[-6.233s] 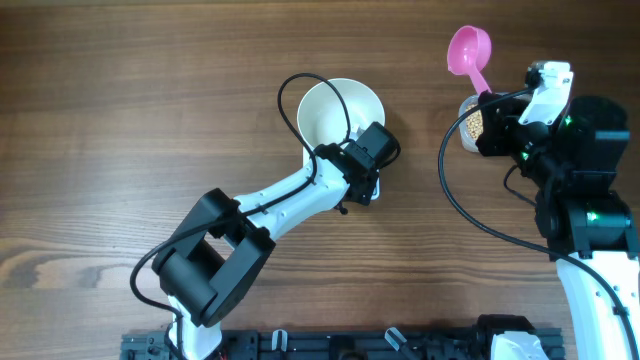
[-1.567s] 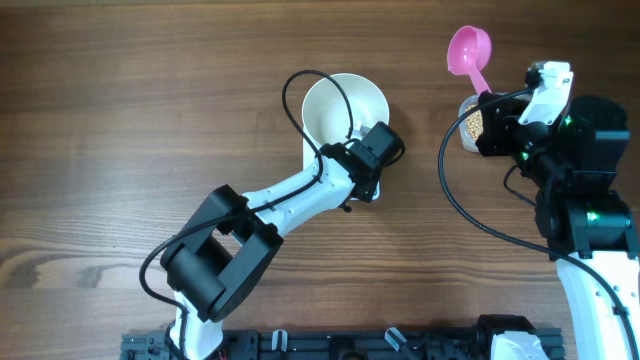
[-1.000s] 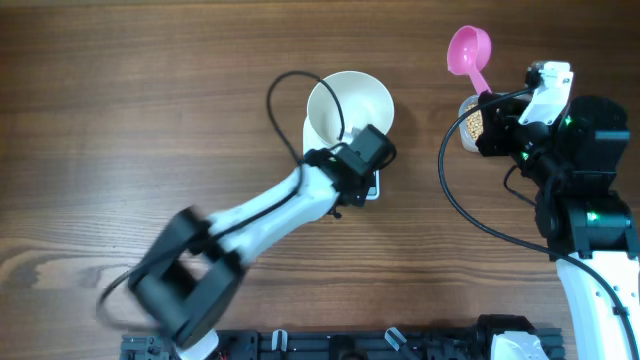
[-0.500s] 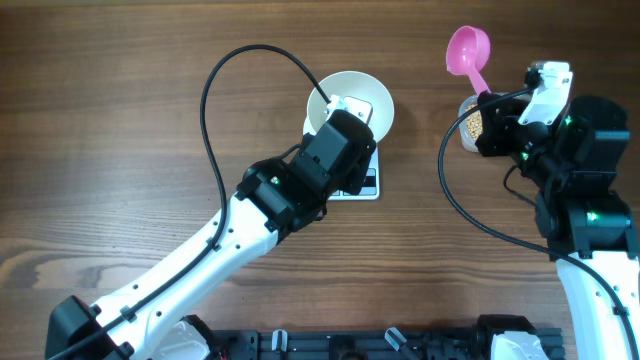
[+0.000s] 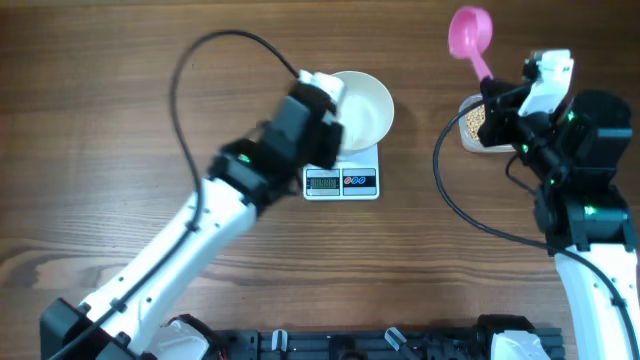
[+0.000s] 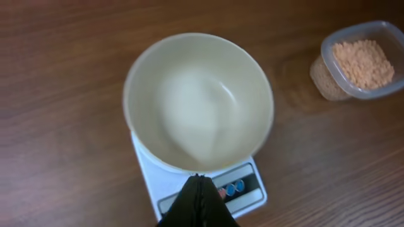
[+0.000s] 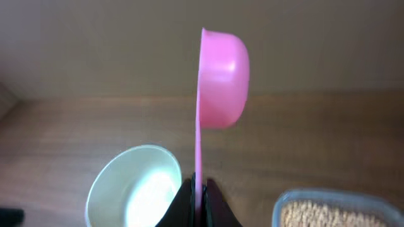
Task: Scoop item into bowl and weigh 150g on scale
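While R gripper (image 7: 197, 188) clamps the pink scoop (image 7: 221, 75) handle, beans (image 5: 472, 122) lie just beside it; L gripper (image 6: 199, 187), closed and empty, is by the bowl (image 5: 364, 108).

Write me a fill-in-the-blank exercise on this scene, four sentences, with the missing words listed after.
1. The empty white bowl stands on the ___.
2. The right fingers are shut on the handle of a ___ scoop.
3. The clear tub beside the bowl holds the ___.
4. The left fingers are shut and hold ___.

Missing words: scale; pink; beans; nothing.
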You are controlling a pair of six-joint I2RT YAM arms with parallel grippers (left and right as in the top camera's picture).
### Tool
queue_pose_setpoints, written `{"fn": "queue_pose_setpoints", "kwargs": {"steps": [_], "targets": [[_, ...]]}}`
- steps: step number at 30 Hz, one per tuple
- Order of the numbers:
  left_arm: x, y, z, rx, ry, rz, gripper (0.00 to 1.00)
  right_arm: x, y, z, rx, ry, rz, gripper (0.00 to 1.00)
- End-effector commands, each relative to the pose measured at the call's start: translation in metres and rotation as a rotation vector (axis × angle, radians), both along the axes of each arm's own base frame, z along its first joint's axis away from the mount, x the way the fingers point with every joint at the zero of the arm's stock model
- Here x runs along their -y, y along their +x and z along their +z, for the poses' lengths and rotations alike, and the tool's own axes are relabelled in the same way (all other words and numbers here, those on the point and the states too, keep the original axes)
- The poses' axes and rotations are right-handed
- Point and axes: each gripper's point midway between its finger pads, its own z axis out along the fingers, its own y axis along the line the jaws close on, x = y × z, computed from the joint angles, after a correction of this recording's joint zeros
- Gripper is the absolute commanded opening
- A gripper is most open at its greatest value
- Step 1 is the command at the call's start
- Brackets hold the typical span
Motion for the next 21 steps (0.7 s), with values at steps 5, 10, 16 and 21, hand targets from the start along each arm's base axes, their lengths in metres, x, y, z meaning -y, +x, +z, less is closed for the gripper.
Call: {"fn": "queue_pose_setpoints", "kwargs": {"steps": [5, 10, 16, 21], "targets": [[-0.075, 0.056, 0.008, -0.021, -0.191, 0.137, 0.04, 0.0, 0.047, 0.022, 0.186, -0.046, 0.028, 0.04], [-0.095, 0.068, 0.024, -0.006, -0.325, 0.109, 0.04, -0.008, 0.068, 0.019, 0.239, -0.037, 0.078, 0.04], [-0.101, 0.067, 0.032, -0.017, -0.406, 0.065, 0.04, -0.007, 0.081, 0.029, 0.332, -0.079, 0.085, 0.04], [-0.1, 0.067, 0.035, -0.01, -0.413, 0.053, 0.04, -0.002, 0.083, 0.046, 0.409, -0.103, 0.057, 0.04]]}}
